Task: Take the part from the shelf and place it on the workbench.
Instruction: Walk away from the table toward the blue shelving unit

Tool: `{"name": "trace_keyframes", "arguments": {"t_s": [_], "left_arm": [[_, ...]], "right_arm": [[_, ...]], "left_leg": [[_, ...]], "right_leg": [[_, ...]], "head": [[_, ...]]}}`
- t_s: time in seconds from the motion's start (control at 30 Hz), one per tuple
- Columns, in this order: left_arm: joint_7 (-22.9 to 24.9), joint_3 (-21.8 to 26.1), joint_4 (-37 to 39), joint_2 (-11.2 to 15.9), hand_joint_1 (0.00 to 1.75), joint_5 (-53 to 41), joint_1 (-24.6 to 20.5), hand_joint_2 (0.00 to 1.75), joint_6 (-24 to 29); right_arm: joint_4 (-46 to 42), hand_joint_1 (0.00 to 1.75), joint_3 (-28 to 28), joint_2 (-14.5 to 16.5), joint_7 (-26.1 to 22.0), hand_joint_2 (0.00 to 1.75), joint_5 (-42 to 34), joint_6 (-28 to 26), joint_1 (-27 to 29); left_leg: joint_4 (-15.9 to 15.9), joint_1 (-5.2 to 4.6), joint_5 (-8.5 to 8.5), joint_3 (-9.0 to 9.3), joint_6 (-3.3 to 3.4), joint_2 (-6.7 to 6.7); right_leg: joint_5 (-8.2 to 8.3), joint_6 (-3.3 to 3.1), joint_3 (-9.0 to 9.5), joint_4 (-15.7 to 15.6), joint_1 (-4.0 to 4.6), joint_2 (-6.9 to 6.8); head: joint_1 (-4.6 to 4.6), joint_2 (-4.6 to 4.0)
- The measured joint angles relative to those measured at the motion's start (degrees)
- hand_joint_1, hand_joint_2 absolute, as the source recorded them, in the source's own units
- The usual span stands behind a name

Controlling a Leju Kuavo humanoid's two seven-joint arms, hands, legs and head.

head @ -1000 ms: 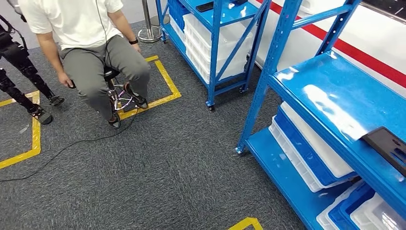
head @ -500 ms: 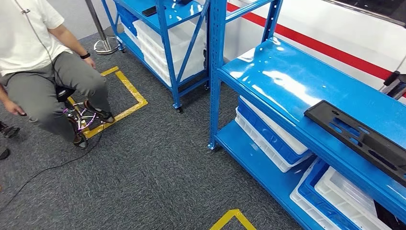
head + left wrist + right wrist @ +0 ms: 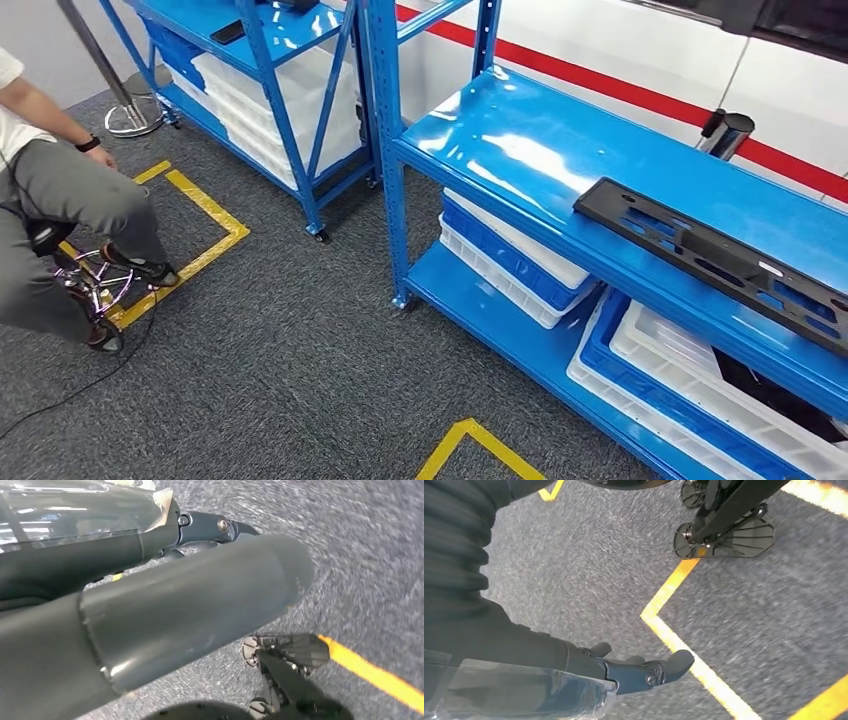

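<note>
A seated person (image 3: 50, 215) is at far left; the left hand (image 3: 200, 600) and right hand (image 3: 634, 672) hang over grey carpet (image 3: 280, 380), fingers loosely extended, holding nothing. The long black part (image 3: 715, 258) lies flat on the blue shelf (image 3: 520, 150) at right.

Seated person (image 3: 50, 220) on stool, yellow floor tape (image 3: 205, 205), white bins (image 3: 510, 262), grey carpet (image 3: 280, 380)

floor: grey carpet (image 3: 280, 380), yellow tape (image 3: 480, 445) | wall (image 3: 620, 40): white, red stripe
</note>
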Motion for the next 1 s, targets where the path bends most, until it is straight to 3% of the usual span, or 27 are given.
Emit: {"name": "trace_keyframes", "arguments": {"t_s": [0.03,0.07,0.1,0.17,0.23,0.27,0.33,0.37,0.43,0.47,0.5,0.57,0.63,0.67,0.73,0.77,0.8,0.87,0.93,0.97,1.0], "left_arm": [[0.0,0.0,0.0,-0.1,0.00,0.0,0.0,0.00,0.0],[0.0,0.0,0.0,-0.1,0.00,-0.1,0.0,0.00,0.0],[0.0,0.0,0.0,0.0,0.00,-0.2,0.0,0.00,0.0],[0.0,0.0,0.0,0.1,0.00,-0.2,-0.1,0.00,0.0],[0.0,0.0,0.0,0.1,0.00,-0.2,-0.4,0.00,0.0],[0.0,0.0,0.0,0.1,0.00,-0.2,-0.6,0.00,0.0],[0.0,0.0,0.0,0.1,0.00,-0.3,-0.7,0.00,0.0],[0.0,0.0,0.0,0.1,0.00,-0.3,-0.6,0.00,0.0],[0.1,0.0,0.0,0.0,0.00,-0.4,-0.4,0.00,0.0],[0.1,0.0,0.0,0.0,0.00,-0.4,-0.3,0.00,0.0],[0.1,0.0,0.0,0.0,0.00,-0.4,-0.2,0.00,0.0],[0.1,0.0,0.0,0.0,0.00,-0.4,-0.2,0.00,0.0],[0.0,0.0,0.0,0.1,0.00,-0.5,-0.2,0.00,0.0],[0.0,0.0,0.0,0.1,0.00,-0.6,-0.2,0.00,0.1],[-0.1,0.0,0.0,0.0,0.00,-0.6,-0.3,0.00,0.2],[-0.1,0.0,0.0,0.0,0.00,-0.6,-0.4,0.44,0.3],[-0.1,0.0,0.0,-0.1,0.00,-0.6,-0.5,0.87,0.3],[-0.2,0.0,0.0,-0.1,0.00,-0.6,-0.5,1.75,0.3],[-0.3,0.0,0.0,-0.1,0.00,-0.7,-0.3,1.75,0.2],[-0.4,0.0,0.0,-0.1,0.00,-0.7,-0.3,1.75,0.2],[-0.4,0.0,0.0,-0.1,0.00,-0.7,-0.3,1.75,0.1]], "right_arm": [[0.0,0.00,0.0,-0.1,0.0,1.75,0.0,0.0,0.1],[0.0,0.00,0.0,-0.1,0.0,1.75,-0.1,0.0,0.0],[0.0,0.00,0.0,0.0,0.0,1.75,-0.2,0.0,-0.1],[0.0,0.00,0.0,0.1,0.0,1.75,-0.4,-0.1,-0.3],[-0.1,0.00,0.0,0.1,0.0,1.75,-0.5,-0.2,-0.3],[-0.1,0.00,0.0,0.1,0.0,1.75,-0.6,-0.2,-0.2],[-0.1,0.00,0.0,0.1,0.0,1.75,-0.7,-0.2,-0.3],[-0.1,0.00,0.0,0.1,0.0,1.75,-0.7,-0.2,-0.3],[-0.1,0.00,0.0,0.1,0.0,1.75,-0.7,-0.2,-0.4],[-0.1,0.00,0.0,0.2,0.0,1.75,-0.7,-0.2,-0.3],[-0.1,0.00,0.0,0.2,0.0,1.75,-0.8,-0.2,-0.2],[-0.1,0.00,0.0,0.2,0.0,1.75,-0.8,-0.3,-0.1],[-0.1,0.00,0.0,0.4,0.0,1.75,-0.8,-0.3,-0.2],[-0.1,0.00,0.0,0.5,0.0,1.75,-0.9,-0.4,-0.3],[-0.1,0.00,0.0,0.5,0.0,1.75,-0.9,-0.6,-0.2],[-0.1,0.00,0.0,0.5,0.0,1.75,-0.9,-0.7,-0.1],[-0.1,0.00,0.0,0.5,0.0,1.75,-0.9,-0.8,0.0],[-0.1,0.00,0.0,0.5,-0.1,1.75,-0.9,-0.8,-0.2],[-0.1,0.00,0.0,0.6,-0.1,1.75,-1.0,-0.8,-0.3],[-0.1,0.00,0.0,0.6,-0.1,1.75,-1.0,-0.8,-0.2],[-0.1,0.00,0.0,0.5,-0.1,1.75,-1.1,-0.8,-0.1]], "left_leg": [[0.1,0.09,-0.13,0.11,-0.25,0.71],[0.2,0.07,-0.35,0.27,-0.63,1.41],[0.4,0.01,-0.68,0.48,-1.12,2.04],[0.6,-0.18,-1.23,1.03,-2.02,3.18],[0.5,0.11,-1.52,1.59,-2.76,4.07],[0.9,0.39,-2.02,1.62,-3.14,3.40],[4.5,0.81,-4.78,0.24,-3.65,0.14],[7.9,0.86,-6.84,-1.33,-3.68,-1.73],[15.0,0.85,-9.78,-4.85,-3.52,-3.21],[16.5,0.85,-9.70,-5.82,-3.37,-3.41],[15.9,0.84,-8.47,-5.80,-3.15,-3.56],[9.6,0.84,-4.11,-3.25,-2.50,-5.01],[3.5,0.76,-1.51,-0.64,-2.00,-7.23],[2.1,0.61,-1.20,-0.10,-1.87,-7.85],[1.5,0.18,-1.02,0.05,-1.48,-6.90],[1.0,0.11,-0.65,0.17,-1.11,-6.23],[0.5,0.12,-0.25,0.28,-0.65,-5.49],[-0.2,0.25,0.28,0.34,-0.03,-3.74],[-0.3,0.19,0.31,0.13,0.13,-1.90],[-0.3,0.18,0.30,0.05,0.11,-1.01],[-0.3,0.20,0.27,0.00,0.05,-0.22]], "right_leg": [[1.31,0.78,2.08,-3.5,-0.36,-0.81],[2.56,1.35,4.45,-7.7,-0.61,-2.47],[3.62,1.53,6.49,-11.1,-0.61,-3.95],[4.45,0.72,8.09,-13.9,-0.32,-5.40],[4.62,-0.52,8.01,-14.0,-0.14,-3.96],[4.71,-0.98,8.03,-14.0,-0.20,-3.31],[5.08,-1.92,8.14,-14.1,-0.43,-1.89],[5.23,-2.22,7.99,-14.1,-0.28,-1.19],[5.41,-2.56,7.80,-14.1,0.11,0.47],[5.44,-2.61,7.79,-14.1,0.28,1.37],[5.45,-2.61,7.85,-14.1,0.40,2.25],[5.49,-2.56,8.01,-14.0,0.47,3.87],[5.63,-2.29,7.88,-14.0,0.63,5.25],[5.78,-2.03,7.65,-14.0,0.65,5.85],[6.22,-1.26,7.07,-14.2,0.59,6.93],[6.23,-1.00,6.74,-14.1,0.56,6.58],[5.71,-0.91,6.12,-13.2,0.59,5.35],[2.78,-1.21,3.45,-8.1,0.63,2.02],[-0.62,-1.17,-0.05,-0.8,0.51,0.60],[-1.35,-0.81,-0.85,1.4,0.37,0.42],[-1.21,-0.27,-0.48,1.4,0.23,0.22]], "head": [[-0.01,0.00],[0.04,0.00],[0.07,0.00],[-0.13,0.00],[-0.40,0.00],[-0.42,0.00],[-0.52,0.00],[-0.57,0.00],[-0.56,0.00],[-0.55,0.00],[-0.54,0.00],[-0.55,0.00],[-0.52,0.00],[-0.49,0.00],[-0.50,0.00],[-0.49,0.00],[-0.44,0.00],[-0.24,0.00],[-0.13,0.00],[-0.13,0.00],[-0.12,0.00]]}}
